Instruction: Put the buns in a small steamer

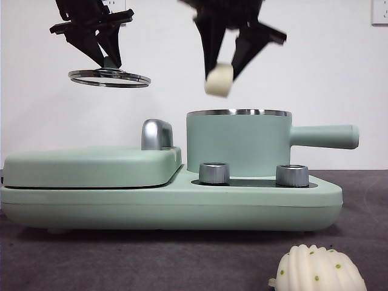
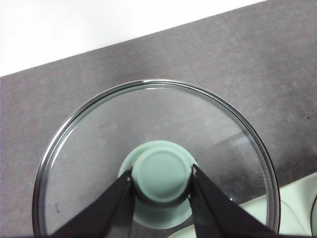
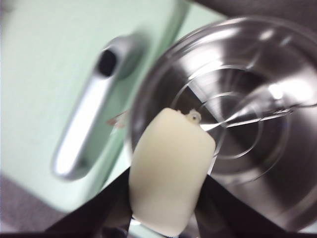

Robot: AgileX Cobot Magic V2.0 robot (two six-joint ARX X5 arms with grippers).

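Bun over the open pot

The ribbed bun (image 1: pixel 318 270) sits nearest on the dark table (image 1: pixel 121 260). Behind, the right gripper (image 1: pixel 223 70) pinches the smooth bun (image 1: pixel 219 79), maybe just above the small steamer (image 1: pixel 237 142). The left gripper (image 1: pixel 106 57) squeezes the knob of the lid (image 1: pixel 109 78), held up high.

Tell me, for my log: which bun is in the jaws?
The smooth bun, held by the right gripper above the pot; the ribbed, green-dotted bun lies on the table.
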